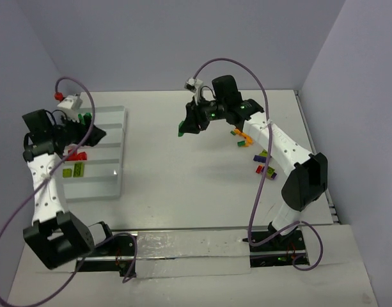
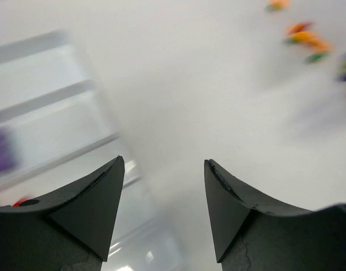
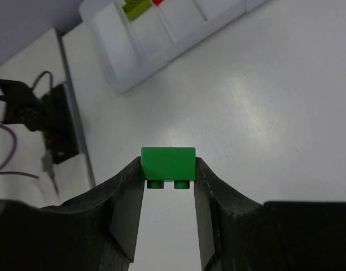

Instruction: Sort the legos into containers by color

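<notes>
- green brick [image 3: 168,164]: pinched by its two side faces in the right end effector [image 1: 186,126], sitting level with no tilt. It is in the air over the middle of the desk [image 1: 183,198], toward the far edge.
- Look: small solid mid-green block, flat glossy face up, two studs showing on the side toward the wrist. The grip is at the fingertips only, so the hold looks shallow.
- Step in hand, judged: hold it out over the middle of the desk for the left gripper to take. It should go in the far compartment, where a green piece [image 1: 86,117] already lies.
- To do it well: keep the brick still while the left jaws close on it. Wait for their grip before letting go so the brick doesn't fall.
- Risk: the left arm sits over that same end of the tray. Probably best to wait mid-desk for it to come and take the brick.
- Tray contents seen: red [image 1: 77,155] and lime [image 1: 74,169] in the nearer slots. The left wrist view shows a purple blur, slot unclear.
- left end effector [image 2: 164,209]: jaws apart, nothing between them, over the tray's edge. That view is motion-blurred.
- loose bricks [image 1: 263,160]: orange, lime, purple and red, scattered near the right edge under the right arm and not yet sorted. Plenty of the task is left.
</notes>
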Controlling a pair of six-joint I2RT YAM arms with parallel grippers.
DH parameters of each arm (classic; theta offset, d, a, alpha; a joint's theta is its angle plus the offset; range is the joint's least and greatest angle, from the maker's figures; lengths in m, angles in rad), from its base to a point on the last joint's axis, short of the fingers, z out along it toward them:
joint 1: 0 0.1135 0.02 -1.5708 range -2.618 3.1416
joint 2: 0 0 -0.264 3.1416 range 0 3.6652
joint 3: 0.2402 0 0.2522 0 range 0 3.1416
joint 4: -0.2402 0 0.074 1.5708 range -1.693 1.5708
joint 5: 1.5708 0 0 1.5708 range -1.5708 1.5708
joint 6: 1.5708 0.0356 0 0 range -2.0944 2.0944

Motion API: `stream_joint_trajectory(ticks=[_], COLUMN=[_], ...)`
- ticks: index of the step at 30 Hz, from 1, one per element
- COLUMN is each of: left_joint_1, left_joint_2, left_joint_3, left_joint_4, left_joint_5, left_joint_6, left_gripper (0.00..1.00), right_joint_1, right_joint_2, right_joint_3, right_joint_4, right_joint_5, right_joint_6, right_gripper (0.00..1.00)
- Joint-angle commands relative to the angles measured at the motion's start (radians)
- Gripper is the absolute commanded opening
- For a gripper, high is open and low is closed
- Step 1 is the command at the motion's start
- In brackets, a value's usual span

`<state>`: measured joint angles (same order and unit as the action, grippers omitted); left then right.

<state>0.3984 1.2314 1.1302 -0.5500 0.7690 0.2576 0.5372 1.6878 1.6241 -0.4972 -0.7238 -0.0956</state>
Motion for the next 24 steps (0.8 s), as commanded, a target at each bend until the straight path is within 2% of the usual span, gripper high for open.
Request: stream_joint_trajectory(ticks=[1, 5, 9, 15, 19, 24], left_joint_1=[-0.170, -0.260, -0.375, -0.570, -0.635, -0.682], left_joint_2=[-0.149, -0.114, -0.081, -0.026, 0.009, 0.069], left_joint_3=[-0.184, -0.215, -0.162, -0.114, -0.080, -0.010], left_joint_4=[0.322, 0.453, 0.410, 0.368, 0.374, 0.340], left_joint_5=[0.302, 0.280, 0.208, 0.068, -0.014, -0.077], left_joint_6=[-0.317, -0.446, -0.425, -0.393, -0.400, -0.381], left_gripper=[0.68, 0.69, 0.69, 0.70, 0.70, 0.70], right_joint_1=[-0.031, -0.052, -0.054, -0.069, -0.084, -0.083], right_joint_2=[-0.004, 0.009, 0.025, 0.041, 0.045, 0.031], right_joint_3=[-0.038, -0.120, -0.128, -0.151, -0.170, -0.159], right_joint_4=[0.163, 0.352, 0.420, 0.436, 0.446, 0.371], right_joint_5=[-0.212, -0.258, -0.214, -0.142, -0.116, -0.031], right_joint_6=[0.296, 0.557, 0.711, 0.836, 0.916, 0.930], right_gripper=[0.00, 0.00, 0.00, 0.00, 0.00, 0.00])
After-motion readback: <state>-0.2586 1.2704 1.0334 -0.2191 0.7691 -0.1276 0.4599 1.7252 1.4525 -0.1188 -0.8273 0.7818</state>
